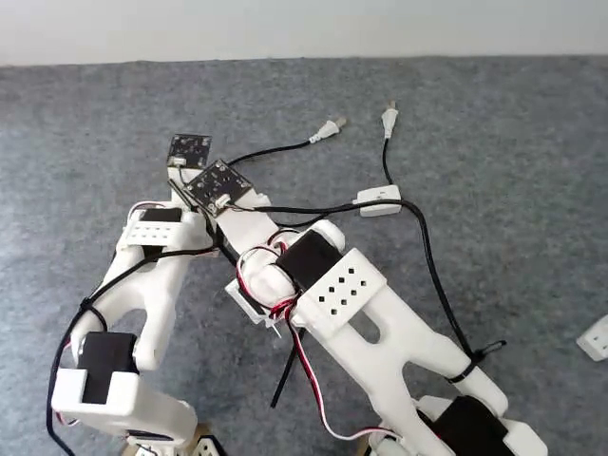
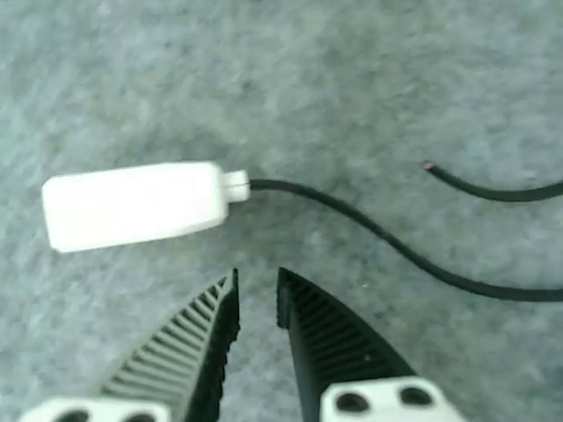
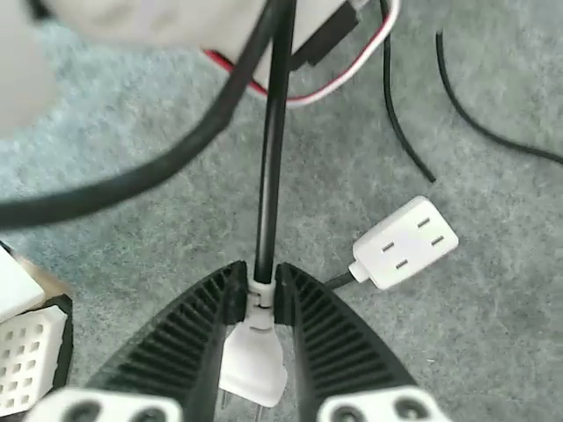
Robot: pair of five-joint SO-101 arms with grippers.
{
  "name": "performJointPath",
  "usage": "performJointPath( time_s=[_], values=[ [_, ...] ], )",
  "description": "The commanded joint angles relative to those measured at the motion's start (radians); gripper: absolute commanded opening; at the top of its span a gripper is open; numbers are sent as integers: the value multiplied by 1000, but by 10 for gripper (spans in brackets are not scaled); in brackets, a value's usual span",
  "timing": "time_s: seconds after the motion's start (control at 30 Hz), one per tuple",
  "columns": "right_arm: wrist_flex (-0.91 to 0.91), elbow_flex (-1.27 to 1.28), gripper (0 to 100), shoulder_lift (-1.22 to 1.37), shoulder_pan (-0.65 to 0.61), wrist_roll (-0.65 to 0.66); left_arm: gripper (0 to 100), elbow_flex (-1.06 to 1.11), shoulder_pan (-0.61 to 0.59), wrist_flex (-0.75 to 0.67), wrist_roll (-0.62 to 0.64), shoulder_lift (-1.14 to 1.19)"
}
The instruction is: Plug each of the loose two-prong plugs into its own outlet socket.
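Plug [image 3: 253, 356] is pinched tight in the right gripper [image 3: 257, 281]. Its cord [image 3: 273, 132] runs out past the tips, and the prongs seem to point back at the wrist. Socket [image 3: 405, 242] lies near it on the carpet [image 3: 493, 352], not touching. I'd swing the prongs toward the slots first. Left gripper [image 2: 258, 290] hangs slightly parted and empty by a white block [image 2: 132, 204], so maybe brace with it.

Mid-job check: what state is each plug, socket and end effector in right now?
Right end effector: shut on white two-prong plug, unplugged.
Left end effector: slightly open, empty.
White slotted outlet socket: empty, slots facing up.
White rectangular block on black cable: lying loose, ungripped.
Loose white plug with curved cable: unplugged.
Loose white plug with straight cable: unplugged.
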Motion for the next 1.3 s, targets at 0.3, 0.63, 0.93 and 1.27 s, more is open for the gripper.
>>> performJointPath(
  time_s=[0.3,0.63,0.93,1.27],
  values=[
    [-16,-12,8,-47,76,43,66,51,104,-25,-6,-239],
    [-31,-9,9,-45,85,107,66,12,109,-18,-8,-259],
    [-183,69,9,28,120,259,66,-27,107,-18,-8,-259],
    [-205,75,9,44,131,295,66,-27,104,-25,-8,-253]
  ],
)
